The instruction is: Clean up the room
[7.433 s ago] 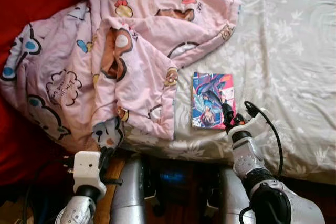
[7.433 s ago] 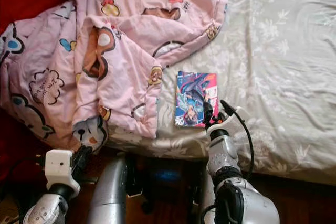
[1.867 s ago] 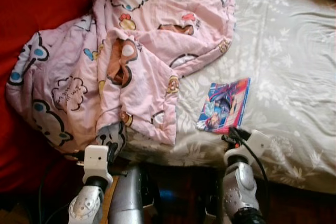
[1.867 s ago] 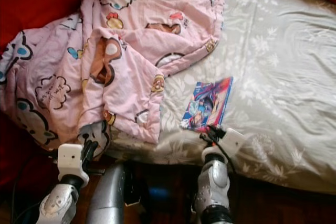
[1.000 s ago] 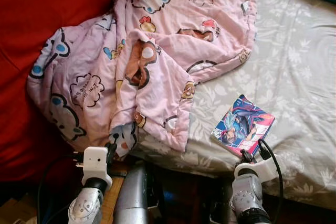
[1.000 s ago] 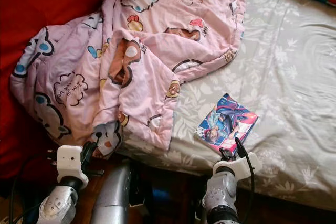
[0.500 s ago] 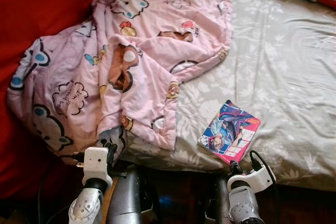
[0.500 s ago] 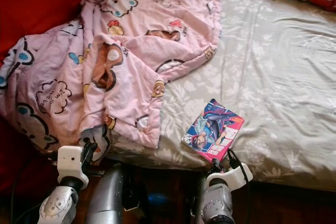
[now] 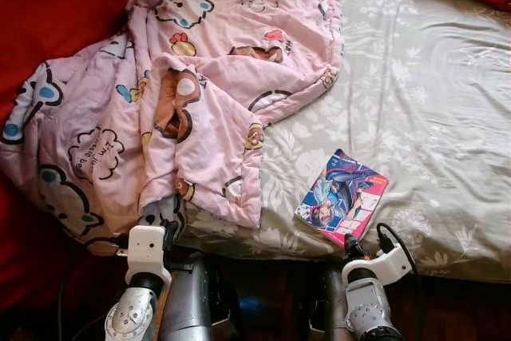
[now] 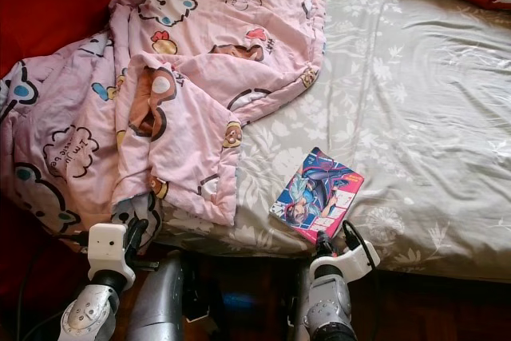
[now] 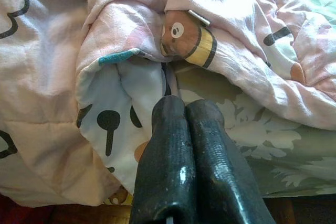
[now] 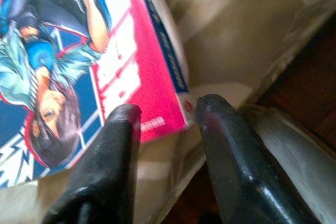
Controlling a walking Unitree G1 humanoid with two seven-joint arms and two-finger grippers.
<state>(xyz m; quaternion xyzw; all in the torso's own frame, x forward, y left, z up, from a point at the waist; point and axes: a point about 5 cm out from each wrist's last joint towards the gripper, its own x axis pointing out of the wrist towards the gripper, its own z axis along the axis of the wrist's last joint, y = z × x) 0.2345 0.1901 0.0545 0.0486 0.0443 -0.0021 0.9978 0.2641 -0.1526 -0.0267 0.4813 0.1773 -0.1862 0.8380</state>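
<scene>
Book (image 9: 342,196), glossy blue-and-pink anime cover, lies before parted, empty right gripper (image 12: 165,109).

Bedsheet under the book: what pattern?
The bedsheet is grey-green with a pale floral leaf print; clearest in the left eye view.

Bare sheet (image 9: 431,109) around the book (image 9: 342,197); rumpled blanket (image 9: 184,93) crowds its left.

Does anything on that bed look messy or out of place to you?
Yes. The pink cartoon blanket lies crumpled in a heap, spilling over the bed's edge instead of spread flat. A colourful book sits askew near the edge of the grey floral sheet, with the open right gripper at its corner.
</scene>
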